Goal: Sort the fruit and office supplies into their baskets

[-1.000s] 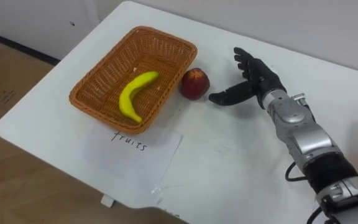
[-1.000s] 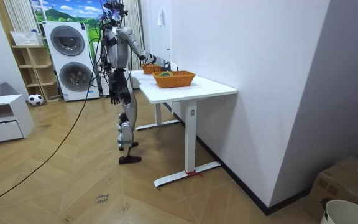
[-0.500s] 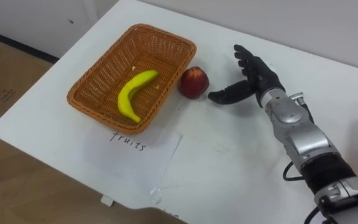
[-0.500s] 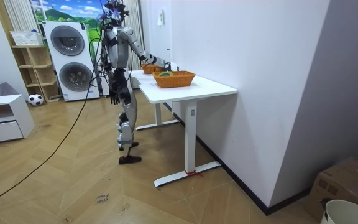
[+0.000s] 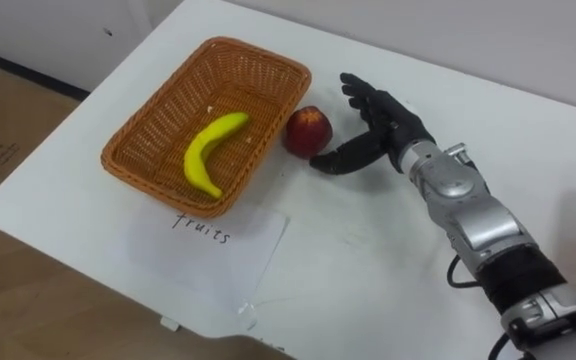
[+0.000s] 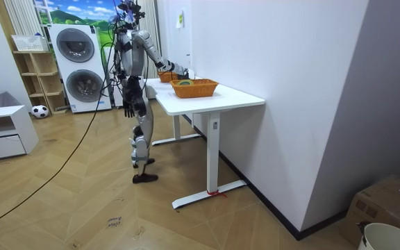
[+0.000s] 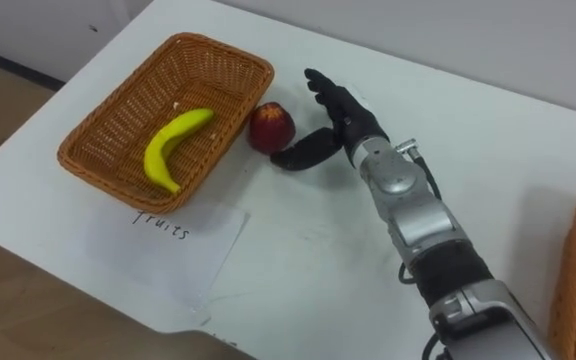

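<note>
Apple on desk, just outside basket's right rim, toward desk's back edge. Banana already inside. My right hand spread wide just beside apple, thumb low: I judge, cupped ready to grasp. Left hand at side, open.

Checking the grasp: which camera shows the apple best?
The left eye view: the apple sits unobstructed beside the fruit basket, close to the open right robot hand. The right eye view shows much the same. The room view is too distant to make it out.
</note>
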You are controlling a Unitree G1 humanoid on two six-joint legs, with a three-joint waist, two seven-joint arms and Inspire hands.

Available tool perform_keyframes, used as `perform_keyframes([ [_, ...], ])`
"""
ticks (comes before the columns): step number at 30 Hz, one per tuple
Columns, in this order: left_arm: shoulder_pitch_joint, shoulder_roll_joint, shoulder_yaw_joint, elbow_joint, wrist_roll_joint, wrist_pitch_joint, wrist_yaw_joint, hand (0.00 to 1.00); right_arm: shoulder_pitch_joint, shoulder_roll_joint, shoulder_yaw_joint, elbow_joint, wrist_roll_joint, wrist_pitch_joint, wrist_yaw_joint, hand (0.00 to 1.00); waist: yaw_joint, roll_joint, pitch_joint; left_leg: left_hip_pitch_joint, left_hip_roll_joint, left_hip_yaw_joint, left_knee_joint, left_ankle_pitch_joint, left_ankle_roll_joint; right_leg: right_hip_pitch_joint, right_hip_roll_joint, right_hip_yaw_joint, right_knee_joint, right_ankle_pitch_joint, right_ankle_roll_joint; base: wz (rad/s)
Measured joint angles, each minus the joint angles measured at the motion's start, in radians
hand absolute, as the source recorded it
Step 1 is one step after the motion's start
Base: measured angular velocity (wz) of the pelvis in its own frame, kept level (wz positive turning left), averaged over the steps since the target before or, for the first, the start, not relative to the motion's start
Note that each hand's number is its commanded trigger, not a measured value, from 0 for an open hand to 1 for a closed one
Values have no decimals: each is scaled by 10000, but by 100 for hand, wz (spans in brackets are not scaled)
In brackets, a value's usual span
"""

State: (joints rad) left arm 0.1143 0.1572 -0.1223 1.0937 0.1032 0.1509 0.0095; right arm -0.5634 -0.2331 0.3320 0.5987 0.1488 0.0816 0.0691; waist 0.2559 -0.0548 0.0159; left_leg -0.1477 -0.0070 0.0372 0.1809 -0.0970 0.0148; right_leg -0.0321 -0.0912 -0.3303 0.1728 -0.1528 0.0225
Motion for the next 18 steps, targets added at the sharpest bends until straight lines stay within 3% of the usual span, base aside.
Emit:
perform_keyframes([
  [9, -33, 5, 2, 3, 194, 0, 10, 0, 0, 123, 2, -11, 1, 0, 53, 0, 33, -177, 20, 16, 9, 36, -31, 0, -1, -31, 4, 0, -16, 1, -1, 0],
  [18, -29, 8, 2, 6, 203, 7, -5, 0, 0, 193, 2, -11, 4, 0, 27, 0, 36, -186, 20, 21, 11, 43, -47, 0, -2, -13, 3, -23, -17, 1, -1, 0],
])
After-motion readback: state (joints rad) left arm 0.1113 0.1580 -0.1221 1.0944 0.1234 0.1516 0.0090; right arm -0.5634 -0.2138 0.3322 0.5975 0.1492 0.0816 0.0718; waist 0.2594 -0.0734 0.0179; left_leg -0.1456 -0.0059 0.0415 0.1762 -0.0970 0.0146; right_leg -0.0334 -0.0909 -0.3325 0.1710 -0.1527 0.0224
